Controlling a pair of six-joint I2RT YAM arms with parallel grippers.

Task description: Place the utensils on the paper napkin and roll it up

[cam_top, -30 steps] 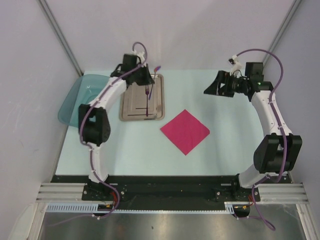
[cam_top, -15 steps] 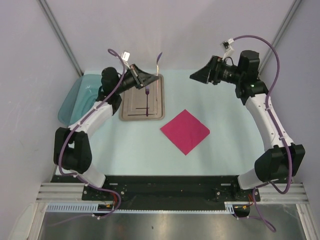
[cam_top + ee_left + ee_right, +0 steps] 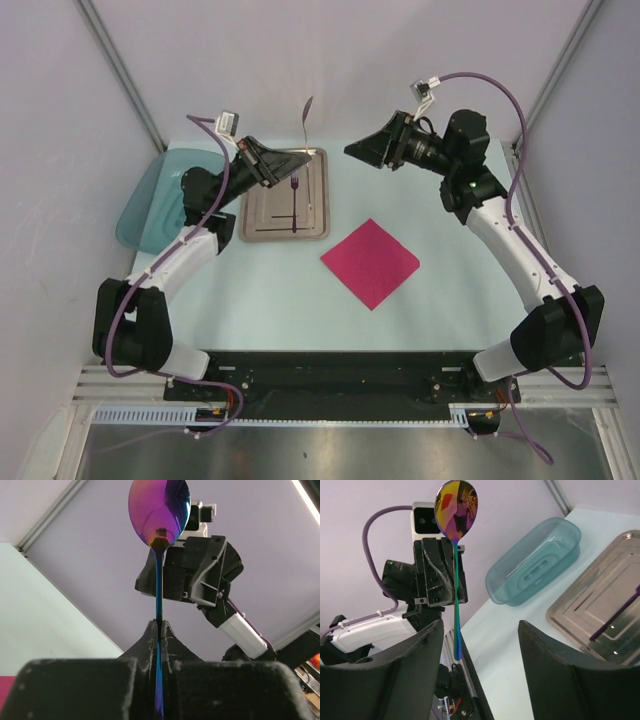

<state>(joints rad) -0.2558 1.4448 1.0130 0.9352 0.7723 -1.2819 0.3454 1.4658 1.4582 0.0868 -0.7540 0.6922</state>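
- Far left, the teal dish [image 3: 150, 205] sits at the edge of the counter [image 3: 250, 290], out of play.
- The left fingers [image 3: 172, 647] are clamped together on the spoon [image 3: 159, 510], about midway along its handle. They hold it upright in the air near the far end of the steel tray [image 3: 262, 222], bowl on top.
- The fork [image 3: 296, 185] lies in that tray, not yet picked up.
- The right fingers [image 3: 395, 675] stand apart and point at the spoon. The handle is framed between them but touches neither, so this looks like a hand-over.
- To do it well, the right should close square on the bare stretch of handle between the bowl and the left fingers, so the slim handle can't pivot.
- The left should let go only once that pinch is firm; if both pull at once, the spoon may twist or drop.
- Furthest right and nearer the arms, the pink napkin [image 3: 370, 262] lies flat like a diamond, well apart from the tray, with 0 of the 2 utensils on it.
- I'd lay the spoon there inside the paper's edges, leaving room for the fork alongside before rolling.
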